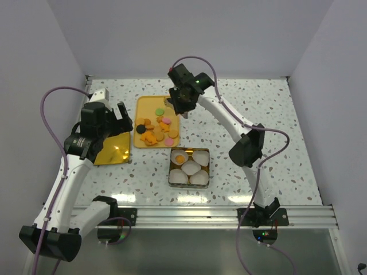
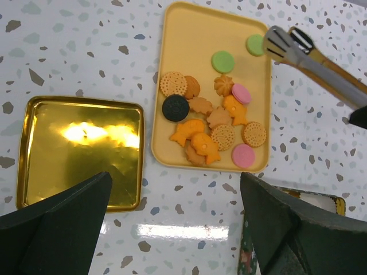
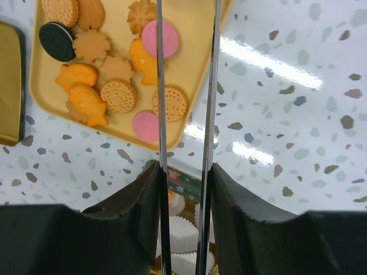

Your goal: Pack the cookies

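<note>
The cookies [image 1: 156, 129] lie in a loose heap on a yellow tray [image 1: 143, 104]: mostly orange-brown, with pink, green and one black [image 2: 175, 107]. My right gripper [image 1: 184, 96] hangs over the tray's far right corner, shut on metal tongs [image 2: 312, 62]. The tongs' tips sit beside a green cookie [image 2: 255, 44], and whether they touch it I cannot tell. In the right wrist view the two tong blades [image 3: 160, 86] run up between my right gripper's [image 3: 183, 172] fingers, their tips out of frame. My left gripper [image 2: 175, 183] hovers open and empty near the tray's left edge.
A square tin [image 1: 189, 183] with white paper cups stands in front of the tray; its far left cup holds an orange cookie [image 1: 179, 157]. The tin's gold lid [image 1: 113, 150] lies flat to the left of the tray, under the left arm. Walls close in the table at the left, back and right.
</note>
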`<act>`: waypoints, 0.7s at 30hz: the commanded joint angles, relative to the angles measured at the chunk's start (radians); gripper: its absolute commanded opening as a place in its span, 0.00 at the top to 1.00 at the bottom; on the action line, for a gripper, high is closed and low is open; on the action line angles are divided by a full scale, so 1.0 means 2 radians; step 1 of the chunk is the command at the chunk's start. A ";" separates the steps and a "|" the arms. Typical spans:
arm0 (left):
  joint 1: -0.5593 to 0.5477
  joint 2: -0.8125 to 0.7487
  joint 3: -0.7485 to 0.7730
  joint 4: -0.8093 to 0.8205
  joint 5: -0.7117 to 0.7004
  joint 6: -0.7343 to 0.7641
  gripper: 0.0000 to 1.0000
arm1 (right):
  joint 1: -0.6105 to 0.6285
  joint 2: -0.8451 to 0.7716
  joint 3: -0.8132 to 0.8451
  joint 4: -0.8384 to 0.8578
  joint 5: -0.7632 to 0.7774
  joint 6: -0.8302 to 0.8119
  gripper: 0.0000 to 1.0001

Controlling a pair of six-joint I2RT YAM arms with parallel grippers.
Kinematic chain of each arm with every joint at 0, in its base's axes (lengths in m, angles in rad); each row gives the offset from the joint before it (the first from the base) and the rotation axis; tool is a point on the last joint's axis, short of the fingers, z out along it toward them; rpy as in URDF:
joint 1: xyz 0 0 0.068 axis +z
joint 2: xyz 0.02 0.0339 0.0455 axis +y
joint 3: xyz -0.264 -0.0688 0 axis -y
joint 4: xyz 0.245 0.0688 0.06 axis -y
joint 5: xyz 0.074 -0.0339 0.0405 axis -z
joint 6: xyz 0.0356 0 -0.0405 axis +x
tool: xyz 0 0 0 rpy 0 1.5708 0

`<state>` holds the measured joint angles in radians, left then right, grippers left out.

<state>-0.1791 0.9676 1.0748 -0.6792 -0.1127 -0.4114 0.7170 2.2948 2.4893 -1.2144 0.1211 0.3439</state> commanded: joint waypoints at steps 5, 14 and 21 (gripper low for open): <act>0.002 0.000 0.006 0.016 -0.039 -0.035 0.00 | -0.006 -0.158 -0.079 -0.006 0.038 -0.026 0.67; 0.002 0.038 0.002 0.033 0.033 -0.060 0.00 | -0.007 -0.315 -0.266 -0.015 0.041 -0.027 0.70; 0.001 0.042 -0.014 0.062 0.071 -0.049 0.00 | -0.006 -0.436 -0.410 0.001 -0.033 0.014 0.69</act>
<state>-0.1791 1.0573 1.0504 -0.6361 -0.0364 -0.5133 0.7010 1.5295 1.7416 -1.2369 0.1394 0.3260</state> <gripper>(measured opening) 0.997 0.385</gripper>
